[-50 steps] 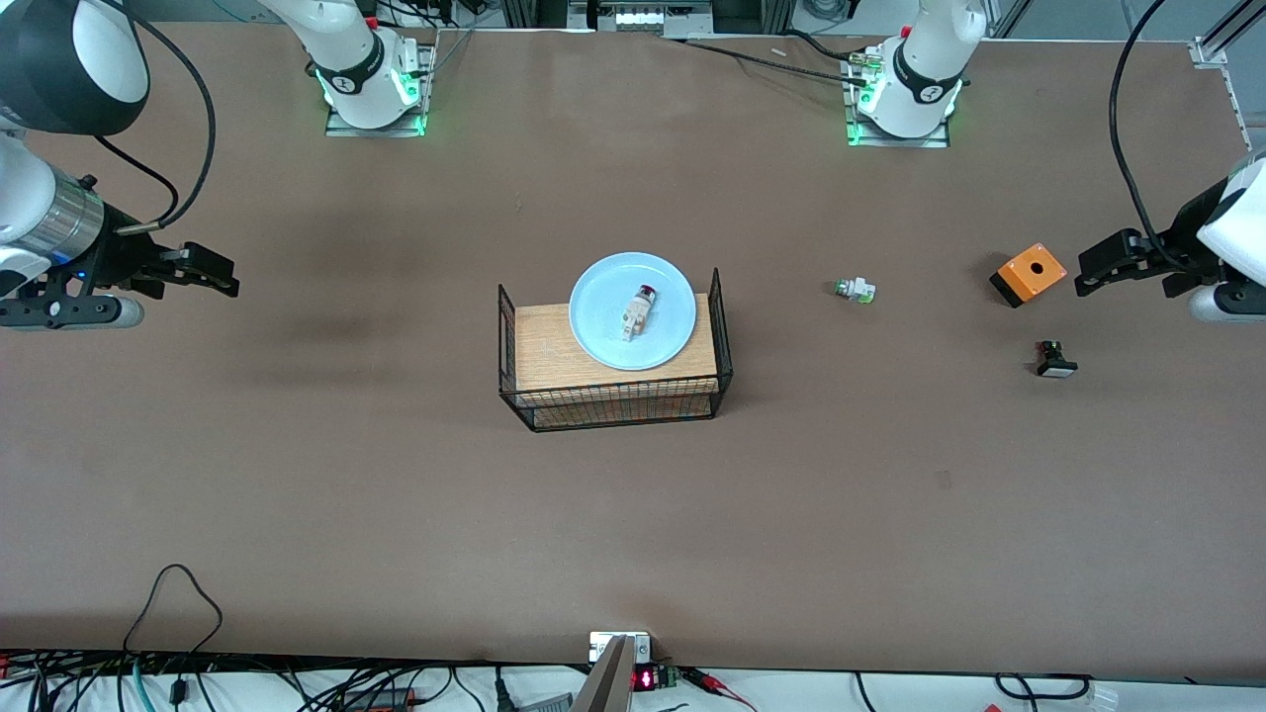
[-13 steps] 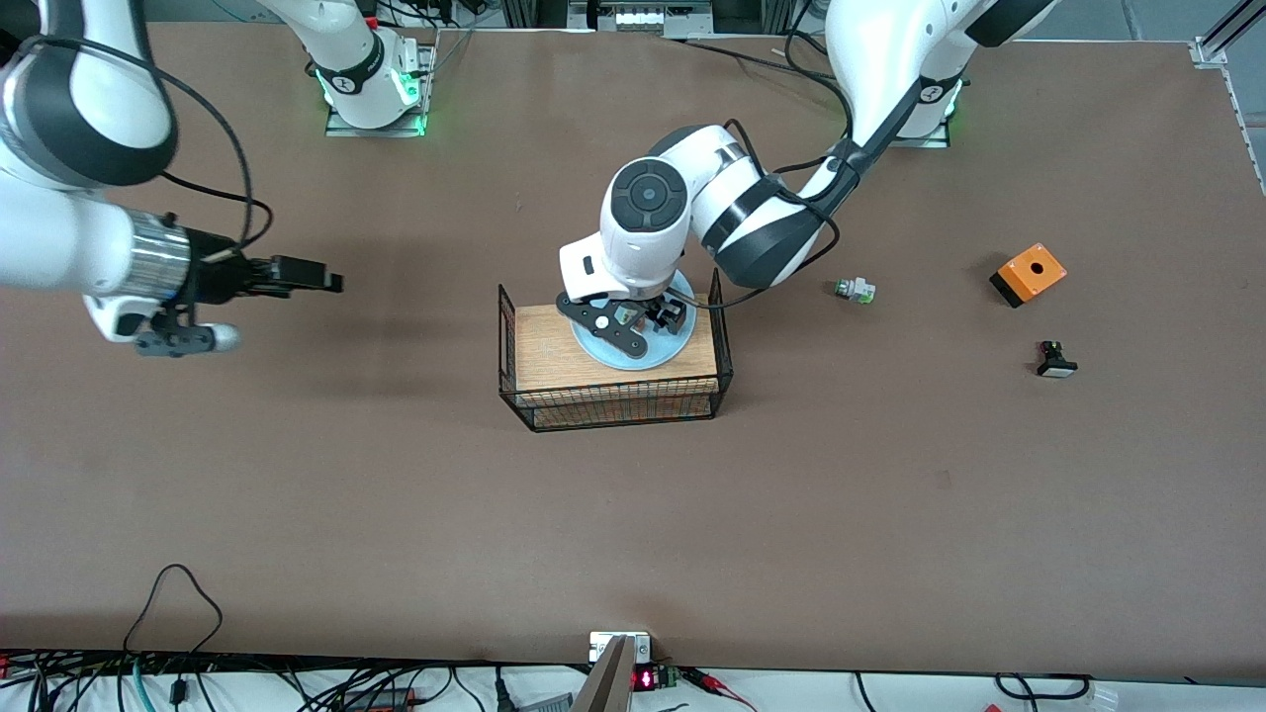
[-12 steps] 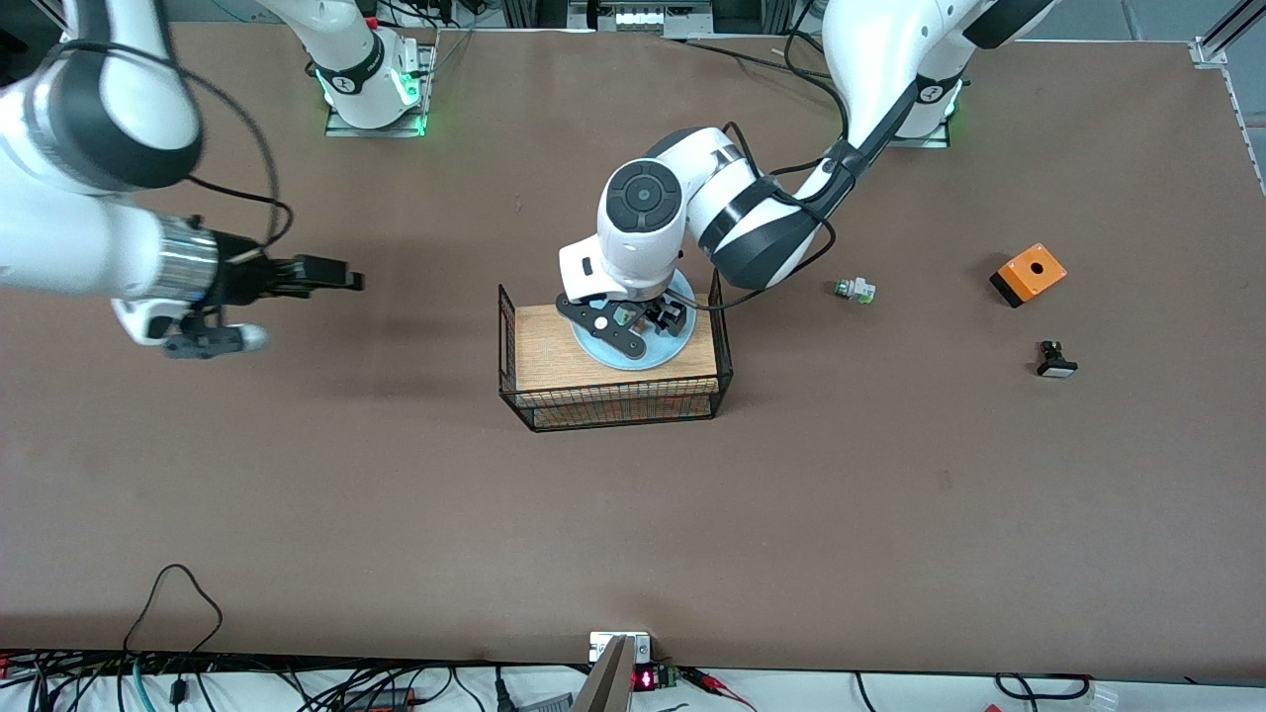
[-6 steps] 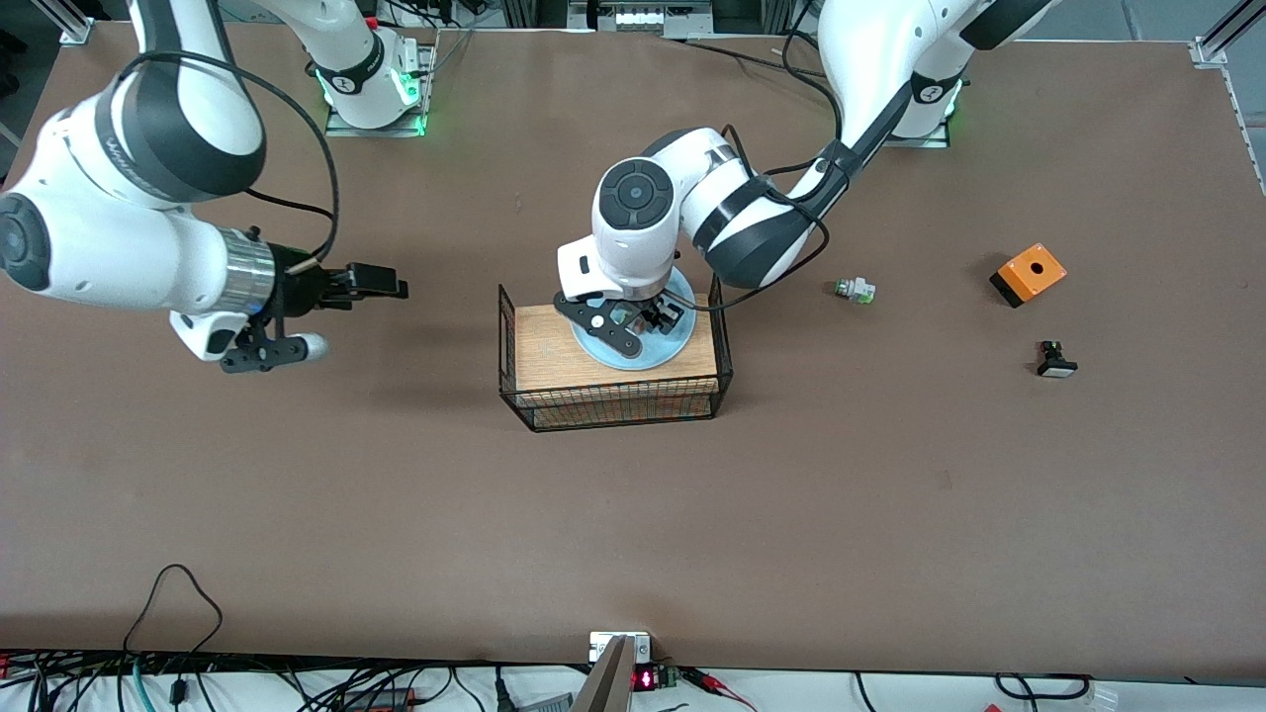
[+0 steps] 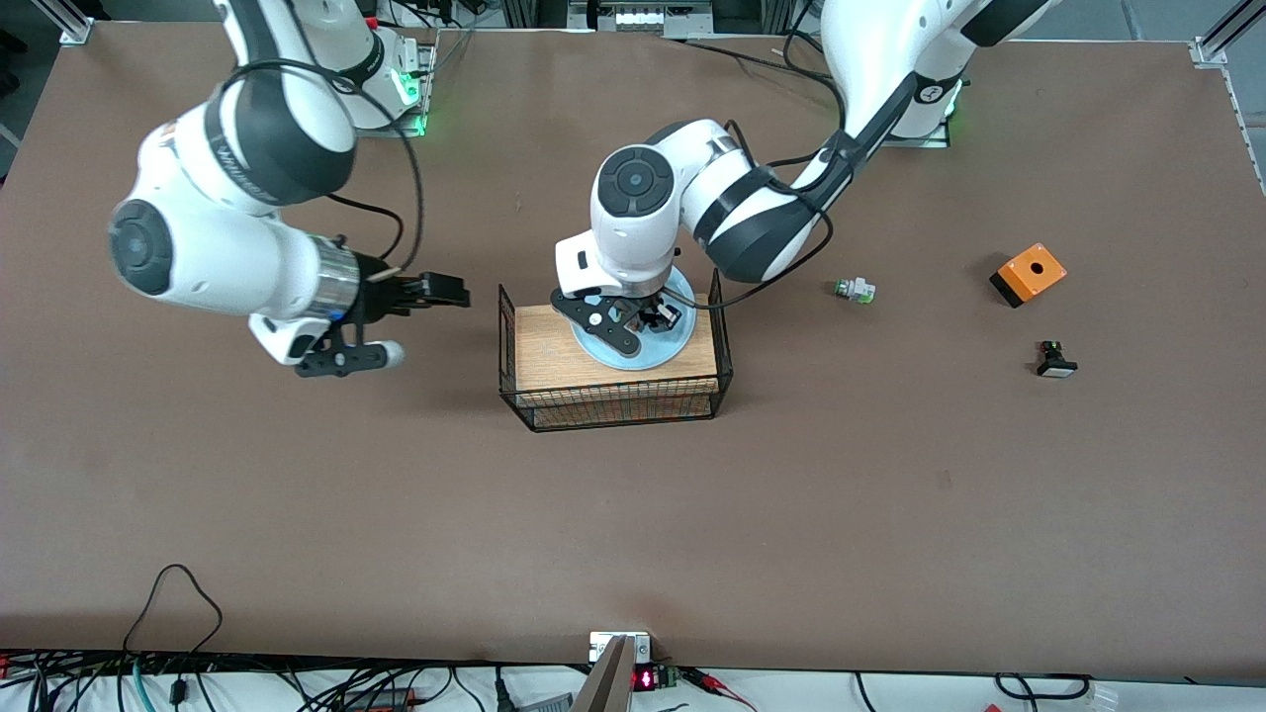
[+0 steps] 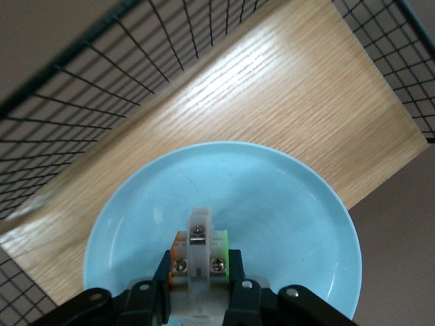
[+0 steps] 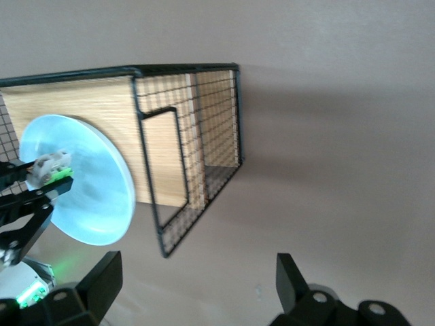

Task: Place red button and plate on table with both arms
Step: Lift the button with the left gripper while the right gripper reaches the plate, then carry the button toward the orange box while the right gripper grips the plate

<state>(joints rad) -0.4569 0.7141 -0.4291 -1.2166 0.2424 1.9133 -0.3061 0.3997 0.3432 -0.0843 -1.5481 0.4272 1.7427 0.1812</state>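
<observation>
Button (image 6: 198,252): on the plate, pinched between the left gripper's fingers (image 6: 153,299).
Plate (image 5: 673,339): lies on the rack's (image 5: 615,396) wooden top, mid-table (image 5: 396,514).
Left gripper (image 5: 648,318): down over the plate, clamped on the button.
Right gripper (image 5: 445,291): fingers (image 7: 102,275) spread wide, empty, over bare table just beside the rack, toward the right arm's end.
</observation>
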